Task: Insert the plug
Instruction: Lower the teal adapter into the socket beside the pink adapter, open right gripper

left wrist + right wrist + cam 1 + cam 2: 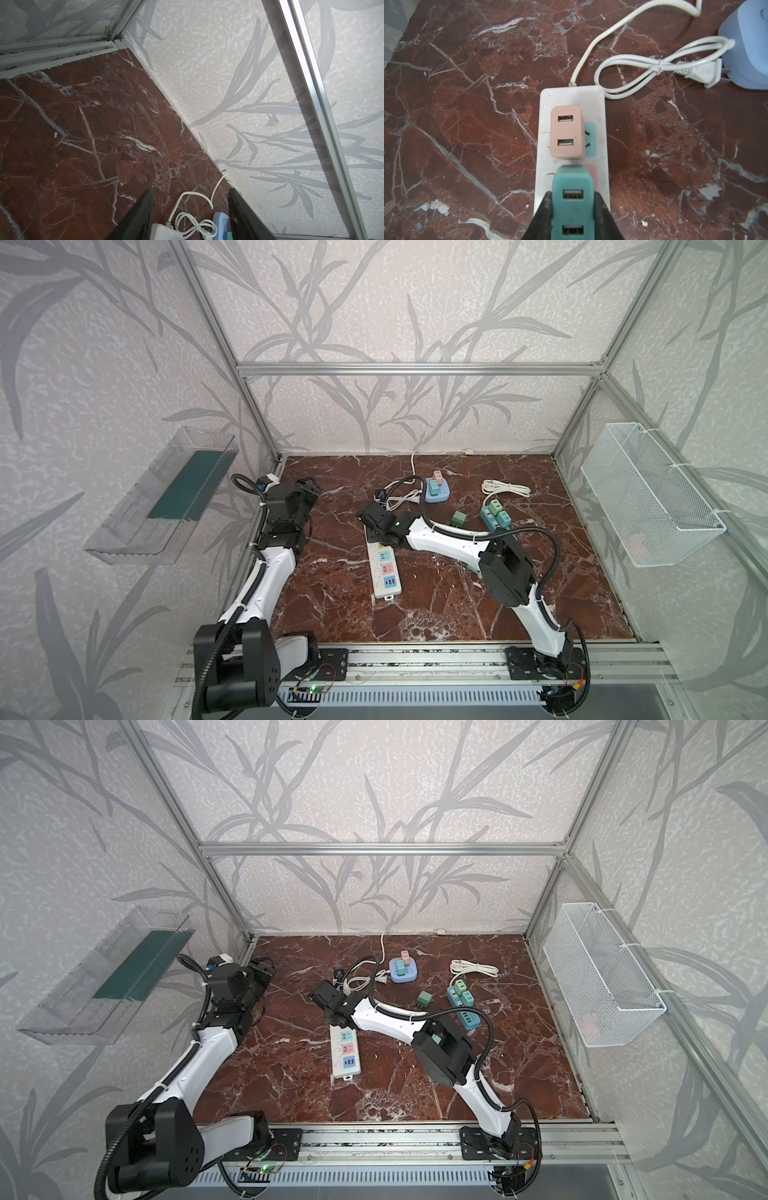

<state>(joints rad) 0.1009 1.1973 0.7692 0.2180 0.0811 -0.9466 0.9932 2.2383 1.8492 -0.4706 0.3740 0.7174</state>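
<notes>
My right gripper is shut on a teal two-port plug, one finger on each side. The plug stands over the white power strip, directly beside a pink plug that sits in the strip's end socket. The teal plug's prongs are hidden beneath it. In both top views the right gripper covers the far end of the strip. My left gripper hangs at the far left of the table, open and holding nothing.
A blue round socket block with plugs stands behind the strip, with bundled white cable beside it. To the right lie a loose green plug, a teal strip with plugs and a coiled cable. A wire basket and a clear tray hang on the side walls.
</notes>
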